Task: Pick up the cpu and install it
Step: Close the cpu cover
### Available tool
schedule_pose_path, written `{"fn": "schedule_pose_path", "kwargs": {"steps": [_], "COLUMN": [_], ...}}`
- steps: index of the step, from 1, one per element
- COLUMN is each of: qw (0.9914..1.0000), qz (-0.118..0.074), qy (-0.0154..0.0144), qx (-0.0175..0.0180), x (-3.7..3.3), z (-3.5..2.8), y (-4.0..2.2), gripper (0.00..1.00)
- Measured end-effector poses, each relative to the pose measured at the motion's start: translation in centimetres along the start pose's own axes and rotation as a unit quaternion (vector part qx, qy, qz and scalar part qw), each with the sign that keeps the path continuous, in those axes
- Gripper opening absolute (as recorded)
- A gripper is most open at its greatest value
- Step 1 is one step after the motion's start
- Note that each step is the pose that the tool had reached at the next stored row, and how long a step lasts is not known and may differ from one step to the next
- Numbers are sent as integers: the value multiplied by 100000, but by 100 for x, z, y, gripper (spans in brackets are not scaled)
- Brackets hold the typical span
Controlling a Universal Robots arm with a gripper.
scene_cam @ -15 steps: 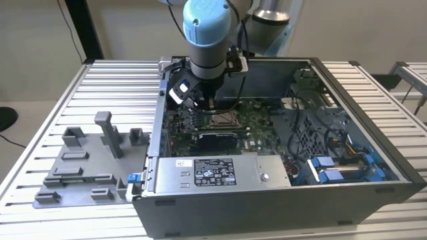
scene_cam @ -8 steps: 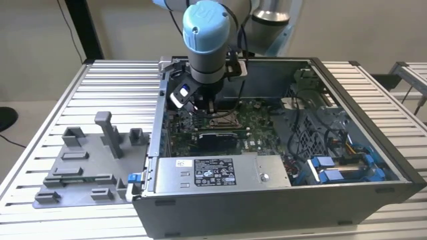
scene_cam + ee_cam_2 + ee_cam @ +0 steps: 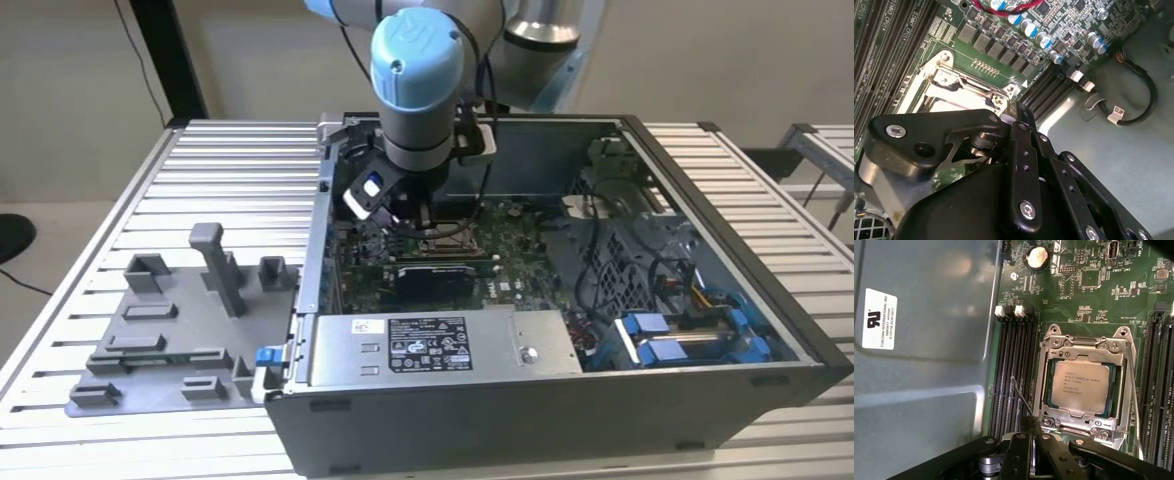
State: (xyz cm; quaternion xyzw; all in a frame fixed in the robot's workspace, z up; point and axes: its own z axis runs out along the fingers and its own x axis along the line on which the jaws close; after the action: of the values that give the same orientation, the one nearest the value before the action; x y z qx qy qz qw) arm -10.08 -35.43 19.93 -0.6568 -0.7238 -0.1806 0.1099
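Note:
The cpu (image 3: 1081, 387), a flat square chip with a pale silver top, lies flat inside the square metal socket frame (image 3: 1052, 344) on the green motherboard (image 3: 1089, 285). In the first wrist view my gripper (image 3: 1033, 422) hangs just off the socket's edge, beside the thin wire lever (image 3: 1021, 397), with its fingers drawn together and nothing between them. The second wrist view shows the gripper (image 3: 1023, 112) over one corner of the socket frame (image 3: 954, 82). In the exterior view the arm reaches down into the open computer case (image 3: 721, 400), with the gripper (image 3: 407, 225) above the socket (image 3: 451, 233).
Black memory slots (image 3: 1014, 370) run beside the socket. A power supply box (image 3: 427, 345) fills the case's near side, with blue drive brackets (image 3: 681, 335) and cables at the exterior view's right. A grey plastic fixture (image 3: 174, 320) sits on the ribbed table beside the case.

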Motion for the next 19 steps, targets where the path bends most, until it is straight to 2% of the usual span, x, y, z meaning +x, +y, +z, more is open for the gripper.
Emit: {"fn": "schedule_pose_path", "kwargs": {"steps": [4,7,19], "qw": [99993,99991,99988], "qz": [-1061,-1258,-1368], "qy": [124,158,189], "qx": [423,516,724], "x": [-2,-4,-25], "z": [5,7,22], "y": [3,18,195], "gripper": [0,0,0]}}
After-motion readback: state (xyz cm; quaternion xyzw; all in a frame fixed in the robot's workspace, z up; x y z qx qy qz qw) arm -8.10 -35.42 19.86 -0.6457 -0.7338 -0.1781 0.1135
